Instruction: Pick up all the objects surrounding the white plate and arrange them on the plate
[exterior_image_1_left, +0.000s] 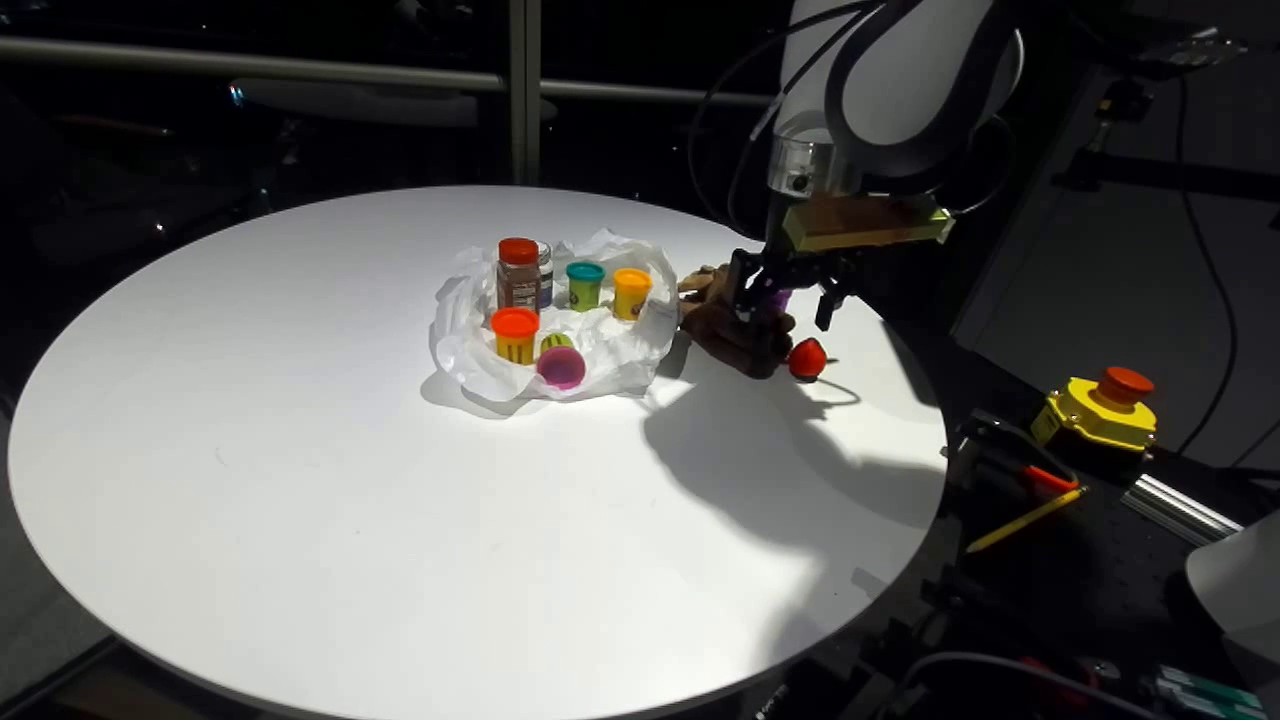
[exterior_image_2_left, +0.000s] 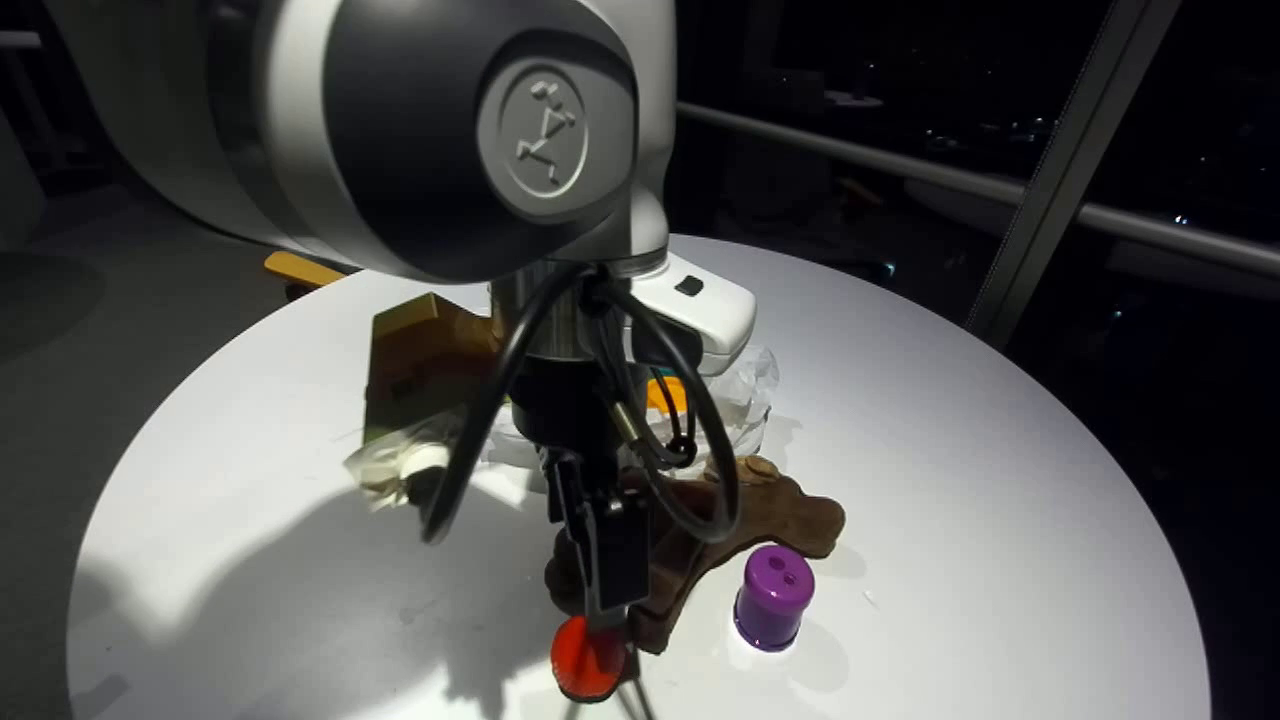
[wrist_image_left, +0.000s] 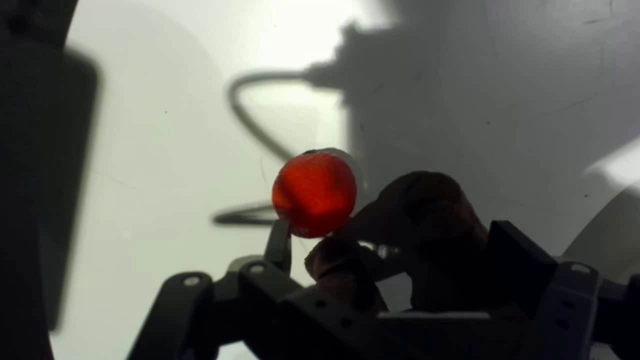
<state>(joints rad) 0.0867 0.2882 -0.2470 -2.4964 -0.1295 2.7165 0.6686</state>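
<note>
My gripper (exterior_image_1_left: 785, 302) stands open just over the brown plush toy (exterior_image_1_left: 722, 335). In the wrist view, limbs of the plush toy (wrist_image_left: 425, 205) show in the gap between the spread fingers. A red, strawberry-like piece (wrist_image_left: 315, 194) lies beside the toy, near the left fingertip. A purple cup-shaped piece (exterior_image_2_left: 775, 600) stands on the far side of the toy. On the white plate are the red-capped dark jar (exterior_image_1_left: 518, 275), a pale-topped bottle (exterior_image_1_left: 546, 275) partly behind it, teal-lidded (exterior_image_1_left: 584, 286), orange-lidded (exterior_image_1_left: 631, 294) and red-lidded (exterior_image_1_left: 515, 336) tubs, and a tipped pink-lidded one (exterior_image_1_left: 561, 368).
Everything rests on a large round white table (exterior_image_1_left: 330, 500), whose edge curves close by the gripper on the right in an exterior view. Off the table sit a yellow-and-red button box (exterior_image_1_left: 1098, 412) and a yellow pencil (exterior_image_1_left: 1025, 520). The arm casts a broad shadow.
</note>
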